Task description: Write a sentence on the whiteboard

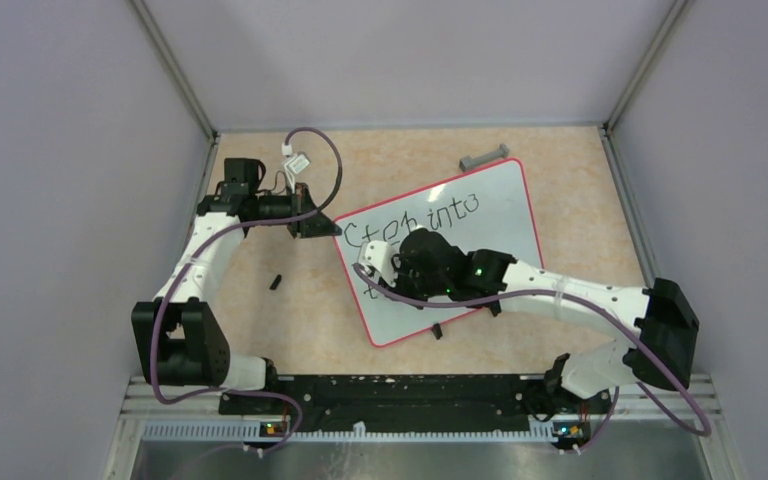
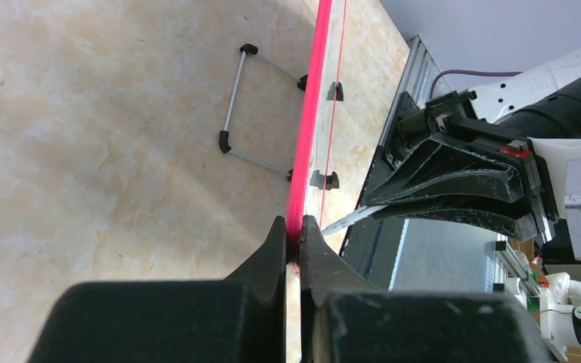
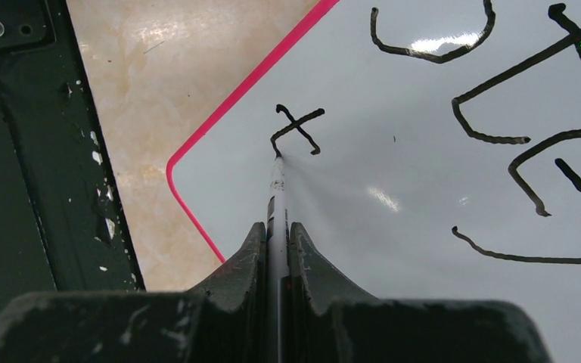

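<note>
1. Beige marbled table (image 1: 580,180), grey walls (image 1: 60,200) round it. The whiteboard (image 1: 500,200) is propped at a slant and skewed, long axis running from my left out to the far right.
2. Left gripper (image 2: 293,227): jaws pressed together on the pink rim (image 2: 312,113) at the board's far left corner, pinching it. I judge this to be an anchor, so the board does not slide under the pen.
3. Right gripper (image 3: 276,227): jaws clamped on a thin marker (image 3: 277,185) that sticks straight out ahead, tip touching the board.
4. Sentence (image 1: 415,225): top line reads roughly "Step into". The second line is barely begun, with one small crossed stroke (image 3: 296,128) right at the tip, close to a rounded corner.
5. Relation that matters: bare white lies to the right of the tip in my wrist view, under the first line. The next strokes, I judge, run along the long axis, away from that corner, parallel to the top line.
6. Right arm is on the work. Left sits at the rim, apart from the tip.
7. Risk: from above, my right wrist covers most of the second line, so spacing is hard to judge.
</note>
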Motion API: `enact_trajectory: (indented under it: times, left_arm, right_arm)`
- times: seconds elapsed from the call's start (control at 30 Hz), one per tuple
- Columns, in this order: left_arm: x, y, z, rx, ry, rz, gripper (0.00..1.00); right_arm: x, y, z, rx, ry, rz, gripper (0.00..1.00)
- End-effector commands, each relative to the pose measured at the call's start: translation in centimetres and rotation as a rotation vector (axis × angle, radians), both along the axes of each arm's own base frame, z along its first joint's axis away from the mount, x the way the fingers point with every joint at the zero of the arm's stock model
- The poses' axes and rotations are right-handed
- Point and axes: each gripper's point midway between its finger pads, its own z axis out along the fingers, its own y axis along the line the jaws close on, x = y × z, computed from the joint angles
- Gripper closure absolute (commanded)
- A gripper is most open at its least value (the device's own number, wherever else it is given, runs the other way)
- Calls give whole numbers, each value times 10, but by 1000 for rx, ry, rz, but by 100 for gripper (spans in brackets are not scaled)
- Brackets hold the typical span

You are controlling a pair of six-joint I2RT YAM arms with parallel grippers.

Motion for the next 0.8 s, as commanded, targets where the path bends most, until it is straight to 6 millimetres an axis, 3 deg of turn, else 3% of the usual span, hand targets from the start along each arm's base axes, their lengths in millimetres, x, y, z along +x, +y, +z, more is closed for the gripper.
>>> enact_trajectory:
  times: [0.0,0.17,0.37,0.77]
  left_arm:
    - [2,2,-5,36,-34,11,100]
    - [2,2,-5,36,-34,11,100]
    - [1,2,-4,33,-33,9,100]
    - [1,1,-5,31,-28,7,100]
  right_arm:
    - [11,-12,12,-9,-66,-46,100]
    - [15,-15,19,3,-73,-62,100]
    - [6,-12,45,63,-61,-27,100]
    - [25,-11,51,82,-90,-105,100]
